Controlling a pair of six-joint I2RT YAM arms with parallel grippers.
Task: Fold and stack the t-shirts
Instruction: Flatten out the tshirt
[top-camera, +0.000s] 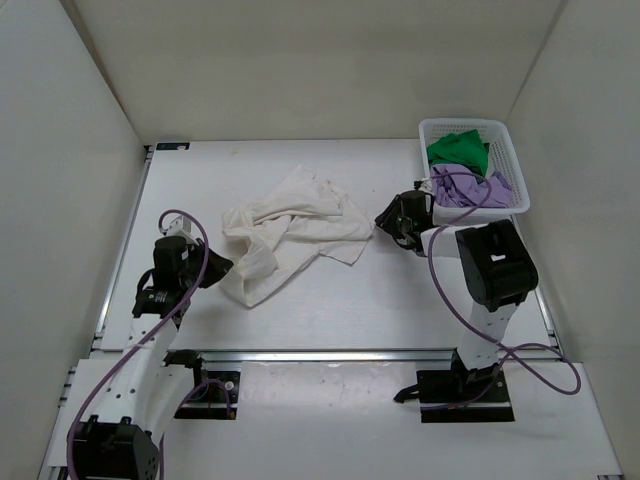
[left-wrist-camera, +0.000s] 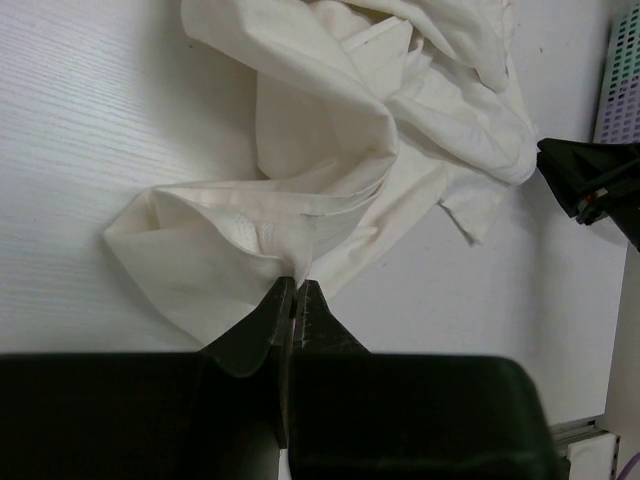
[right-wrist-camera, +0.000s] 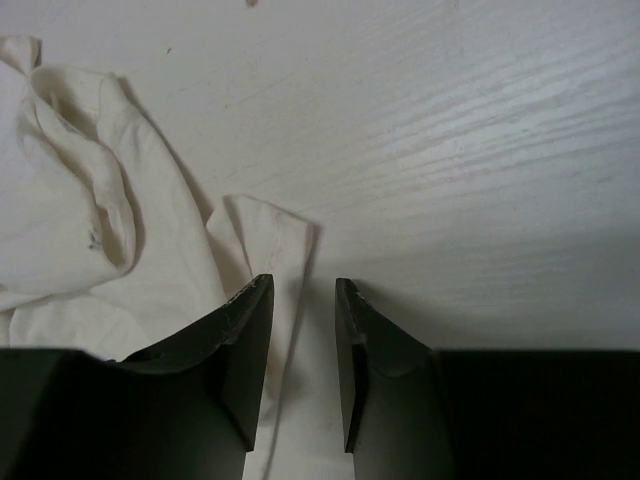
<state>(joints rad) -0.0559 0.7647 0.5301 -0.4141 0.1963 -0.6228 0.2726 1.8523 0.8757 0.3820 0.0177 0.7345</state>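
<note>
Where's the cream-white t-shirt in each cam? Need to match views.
Top external: cream-white crumpled cloth t-shirt lies mid-table, between the two arms.
Left wrist: it fills the upper middle; the left gripper pinches its near edge.
Right wrist: it is on the left side, one corner just ahead of the fingers.
Shared landmark: black right gripper by the shirt's right edge; at the right border of the left wrist view; at the bottom of its own.

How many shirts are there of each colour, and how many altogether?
Cream-white shirt: 1
Purple shirt: 1
Green shirt: 1
Total: 3
</note>
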